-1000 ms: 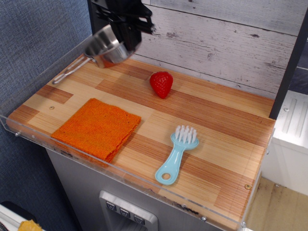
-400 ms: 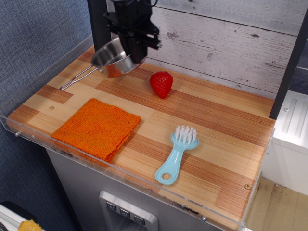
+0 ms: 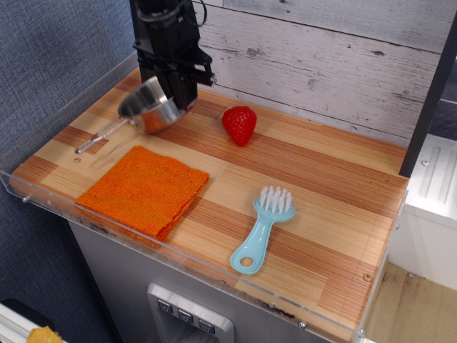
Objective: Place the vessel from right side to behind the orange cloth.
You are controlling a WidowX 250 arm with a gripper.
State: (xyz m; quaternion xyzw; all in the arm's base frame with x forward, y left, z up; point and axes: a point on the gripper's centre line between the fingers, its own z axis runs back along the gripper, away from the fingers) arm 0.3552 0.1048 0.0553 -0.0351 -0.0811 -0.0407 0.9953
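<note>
The vessel (image 3: pixel 148 108) is a small shiny steel pan with a thin wire handle that points down-left to the board. My black gripper (image 3: pixel 177 98) is shut on the pan's right rim and holds it tilted, just above the wooden board, behind the orange cloth (image 3: pixel 143 189). The cloth lies flat and folded at the front left. The pan's handle tip is just above the board near the left edge.
A red strawberry (image 3: pixel 239 124) stands right of the pan. A light blue brush (image 3: pixel 262 229) lies at the front middle. A clear acrylic rim (image 3: pixel 43 204) borders the board. A grey plank wall (image 3: pixel 321 57) stands behind.
The gripper with the pan has moved left and down toward the board, from higher at the back to just behind the cloth.
</note>
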